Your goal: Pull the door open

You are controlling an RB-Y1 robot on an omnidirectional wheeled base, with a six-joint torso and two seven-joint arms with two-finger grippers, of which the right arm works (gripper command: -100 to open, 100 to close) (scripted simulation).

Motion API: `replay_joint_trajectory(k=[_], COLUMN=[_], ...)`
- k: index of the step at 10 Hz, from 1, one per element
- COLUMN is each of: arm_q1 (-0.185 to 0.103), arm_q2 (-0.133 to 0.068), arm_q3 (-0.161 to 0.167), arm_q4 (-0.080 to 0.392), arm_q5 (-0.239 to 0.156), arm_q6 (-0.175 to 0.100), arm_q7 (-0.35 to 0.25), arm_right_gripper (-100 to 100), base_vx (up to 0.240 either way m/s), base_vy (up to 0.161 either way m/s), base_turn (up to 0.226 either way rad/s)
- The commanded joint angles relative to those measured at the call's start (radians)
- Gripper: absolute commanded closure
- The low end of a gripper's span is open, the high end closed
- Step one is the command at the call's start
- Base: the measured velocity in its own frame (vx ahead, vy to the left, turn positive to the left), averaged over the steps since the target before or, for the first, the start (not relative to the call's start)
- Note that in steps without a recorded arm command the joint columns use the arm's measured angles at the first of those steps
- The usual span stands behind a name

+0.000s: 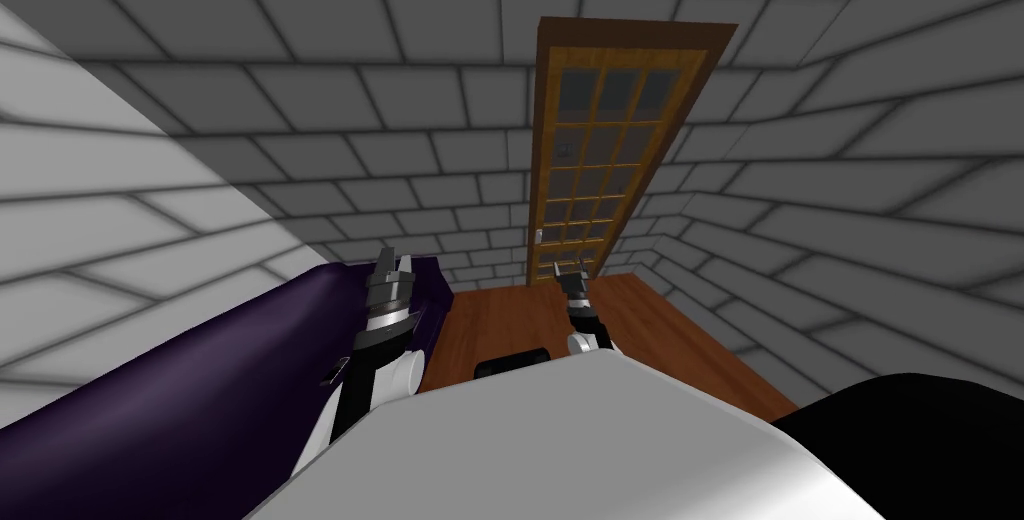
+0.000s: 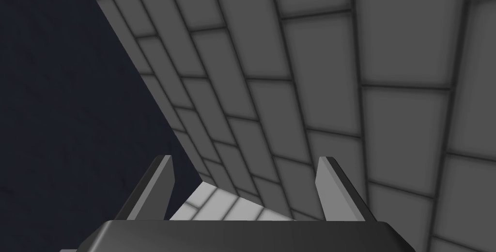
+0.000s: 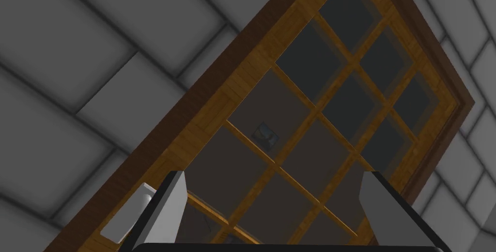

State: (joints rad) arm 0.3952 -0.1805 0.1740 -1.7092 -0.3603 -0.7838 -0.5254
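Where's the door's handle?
The handle sits on the left edge of the wooden door in the head view, close ahead of the right arm's open jaws.

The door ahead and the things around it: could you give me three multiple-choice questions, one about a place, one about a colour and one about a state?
1. Seen from the head, where on the door is its handle?
A. at its left edge
B. at its centre
C. at its right edge

2. What colour is the long furniture on the robot's left?
A. red
B. dark purple
C. green

3. How is the right pincer?
A. shut on the handle
B. shut on a cup
C. open, holding nothing

Answers:
1 A: the pale handle sits on the door's left edge.
2 B: it is drawn dark purple.
3 C: its fingers stand wide apart, and the handle lies beside one of them, ungrasped.
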Motion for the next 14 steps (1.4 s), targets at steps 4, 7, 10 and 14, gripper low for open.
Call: replay_joint_trajectory(k=[4,7,10,14], arm_q1=[-0.020,-0.032,-0.044,-0.059], arm_q2=[-0.023,-0.035,-0.046,-0.061], arm_q3=[0.023,0.040,0.056,0.078], arm_q4=[0.095,0.152,0.209,0.284], arm_q5=[-0.070,-0.115,-0.158,-0.215], arm_q6=[-0.026,-0.040,-0.055,-0.073], arm_q7=[-0.096,-0.154,-0.211,-0.286], arm_right_gripper=[-100,-100,-100,-100], base_vx=[0.089,0.091,0.099,0.088], base_vy=[-0.038,-0.032,-0.041,-0.040], base_turn=[0.080,0.083,0.076,0.085])
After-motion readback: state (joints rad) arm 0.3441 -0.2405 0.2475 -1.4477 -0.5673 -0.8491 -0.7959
